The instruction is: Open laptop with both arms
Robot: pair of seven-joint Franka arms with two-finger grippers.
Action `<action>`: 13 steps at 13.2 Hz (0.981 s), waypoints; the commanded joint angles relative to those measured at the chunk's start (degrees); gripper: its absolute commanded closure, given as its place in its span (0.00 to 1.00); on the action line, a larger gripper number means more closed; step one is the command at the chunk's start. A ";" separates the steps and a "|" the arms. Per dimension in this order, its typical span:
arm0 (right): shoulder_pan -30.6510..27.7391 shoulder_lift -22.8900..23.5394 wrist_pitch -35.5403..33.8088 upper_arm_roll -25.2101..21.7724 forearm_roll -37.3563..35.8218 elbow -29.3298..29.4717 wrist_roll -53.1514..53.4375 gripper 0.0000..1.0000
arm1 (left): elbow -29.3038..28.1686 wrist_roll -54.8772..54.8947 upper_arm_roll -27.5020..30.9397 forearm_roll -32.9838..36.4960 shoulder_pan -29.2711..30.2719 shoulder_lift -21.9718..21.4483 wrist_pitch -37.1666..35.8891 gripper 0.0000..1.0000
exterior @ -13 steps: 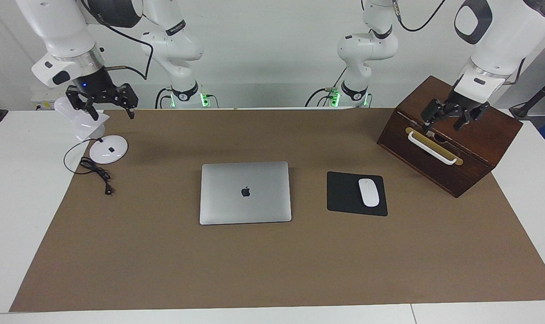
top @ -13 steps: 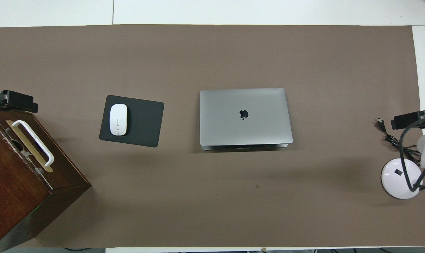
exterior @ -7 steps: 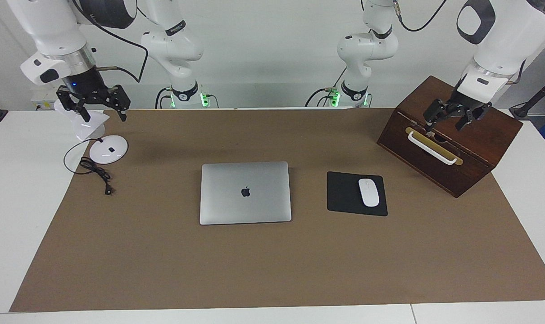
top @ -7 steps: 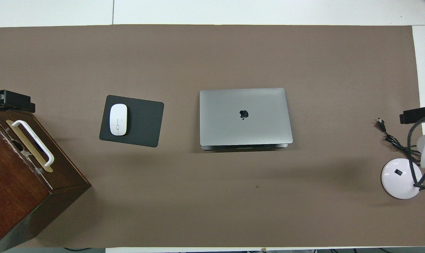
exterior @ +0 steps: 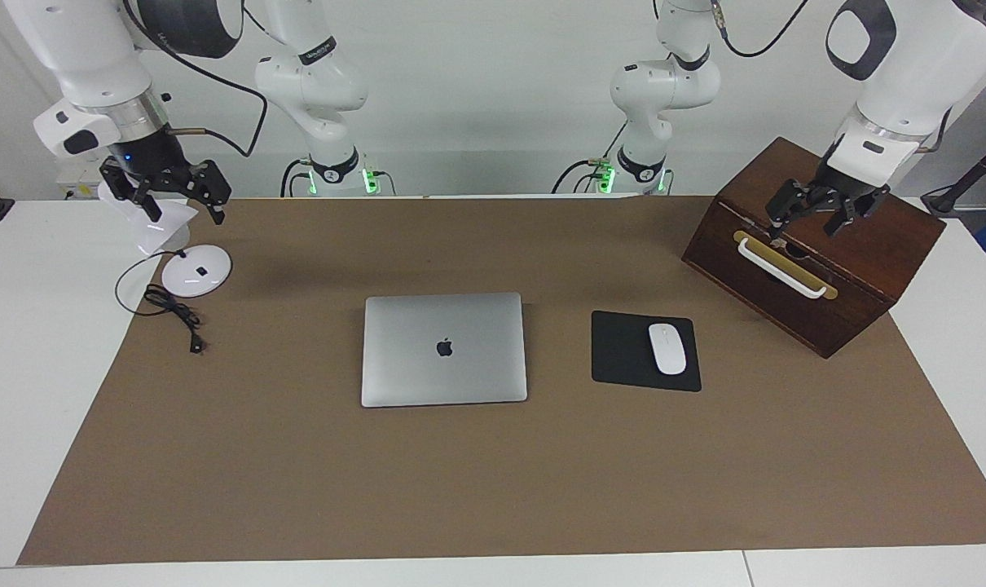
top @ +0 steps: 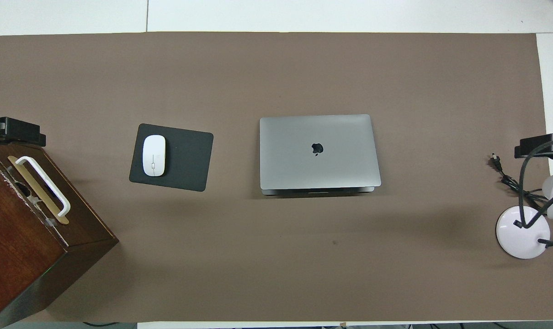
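The silver-grey laptop [exterior: 444,349] [top: 319,151] lies closed and flat in the middle of the brown mat, its dark logo facing up. Nothing touches it. My left gripper [exterior: 804,227] hangs open over the wooden box at the left arm's end of the table; only its tip [top: 16,132] shows in the overhead view. At the right arm's end, my right gripper [exterior: 182,209] is up in the air over the white lamp, open and empty, and its tip [top: 539,148] shows at the overhead view's edge.
A dark wooden box [exterior: 819,302] [top: 25,256] with a white handle stands at the left arm's end. A black mouse pad [exterior: 623,350] carrying a white mouse [exterior: 667,348] lies beside the laptop. A white desk lamp [exterior: 195,271] and its black cable [exterior: 175,314] sit at the right arm's end.
The right gripper has barely moved, over the lamp. The left gripper has stayed in place over the box. The laptop has not moved.
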 commanded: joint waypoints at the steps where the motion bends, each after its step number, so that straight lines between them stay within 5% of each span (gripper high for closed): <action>1: -0.95 -2.25 1.65 0.49 4.80 -3.13 8.99 0.00 | -1.18 -1.55 -0.58 -0.09 0.44 -0.62 1.81 0.00; 5: 0.01 -3.56 2.34 0.76 11.13 -5.66 25.36 0.03 | -2.94 -1.47 -0.58 -0.09 0.27 -1.50 2.16 0.00; 8: 0.89 -6.89 8.91 1.11 13.86 -13.03 26.62 0.03 | -4.52 -1.73 -0.58 -0.09 0.18 -2.03 3.73 0.01; 10: 2.90 -9.62 15.06 1.11 14.83 -18.92 26.62 0.03 | -5.32 -3.13 -0.58 -0.09 0.00 -2.38 4.36 1.00; 13: 6.33 -12.96 24.20 1.11 16.33 -26.31 26.53 0.02 | -6.81 -7.86 -0.58 -0.09 -0.44 -2.82 5.76 1.00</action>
